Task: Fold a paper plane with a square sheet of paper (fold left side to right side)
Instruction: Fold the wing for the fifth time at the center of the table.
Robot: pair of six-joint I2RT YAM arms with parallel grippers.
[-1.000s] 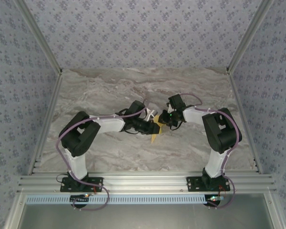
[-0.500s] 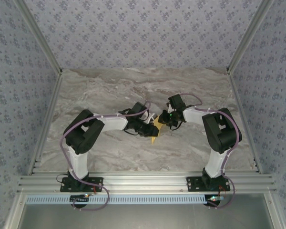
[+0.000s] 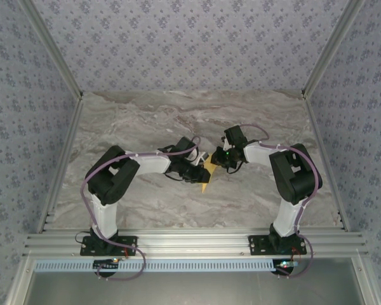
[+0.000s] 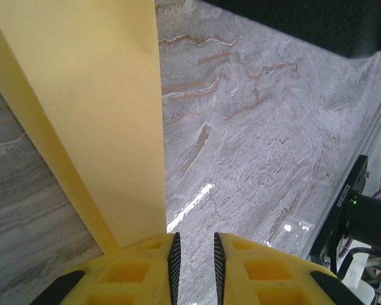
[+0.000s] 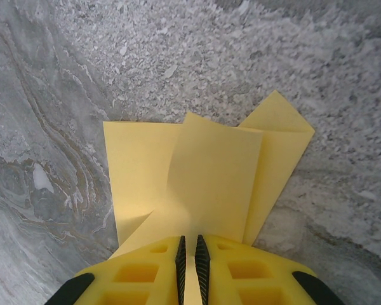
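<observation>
At the middle of the marble bench [image 3: 146, 114], the two arms meet from either side over a folded yellow sheet of paper [image 3: 207, 176]. From above, the left pincer [image 3: 199, 170] is at the sheet's left edge and the right pincer [image 3: 217, 164] at its upper right, with a narrow point of paper sticking out towards the near side.

From the right wrist, the right pincer [image 5: 189, 248] has its fingers pressed almost together on the near edge of the sheet [image 5: 216, 178]. The paper fans out ahead of it in overlapping flaps over the bench [image 5: 51, 95].

From the left wrist, the left pincer [image 4: 193, 244] has its fingers narrowly apart, and the bench [image 4: 254, 127] shows through the slit. The sheet [image 4: 95, 108] stretches away up and to the left, its long right edge running down to the tip of the left finger [image 4: 173, 251]. I cannot tell whether this pincer is pinching the paper.
</observation>
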